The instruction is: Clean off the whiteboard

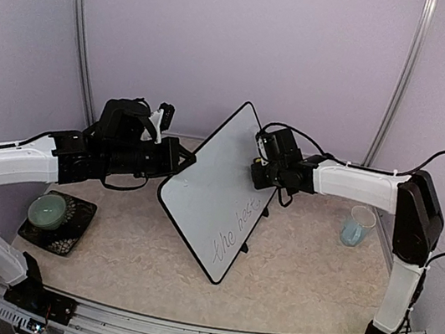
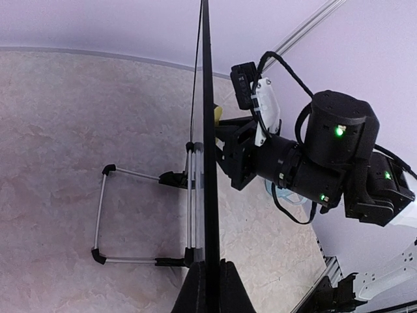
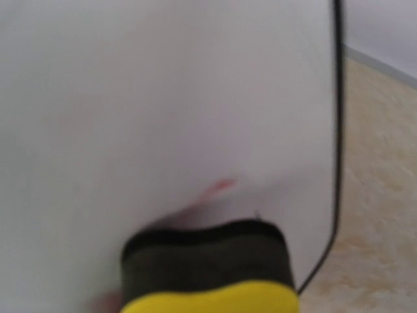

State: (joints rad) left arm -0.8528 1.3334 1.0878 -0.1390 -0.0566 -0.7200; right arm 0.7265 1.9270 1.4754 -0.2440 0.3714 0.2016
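Observation:
The whiteboard [image 1: 216,179] stands tilted on the middle of the table, with dark handwriting [image 1: 233,232] on its lower part. My left gripper [image 1: 185,161] is shut on the board's left edge. In the left wrist view the black frame [image 2: 208,130] runs edge-on between its fingertips [image 2: 194,287]. My right gripper [image 1: 257,171] is at the board's right side, shut on a yellow sponge eraser [image 3: 208,270] whose dark face presses on the white surface [image 3: 163,98]. The right fingers are hidden in the right wrist view.
A pale green bowl [image 1: 48,209] sits on a black mat [image 1: 68,236] at the left. A clear cup [image 1: 355,225] with blue liquid stands at the right. The board's wire stand [image 2: 101,215] rests on the table behind it.

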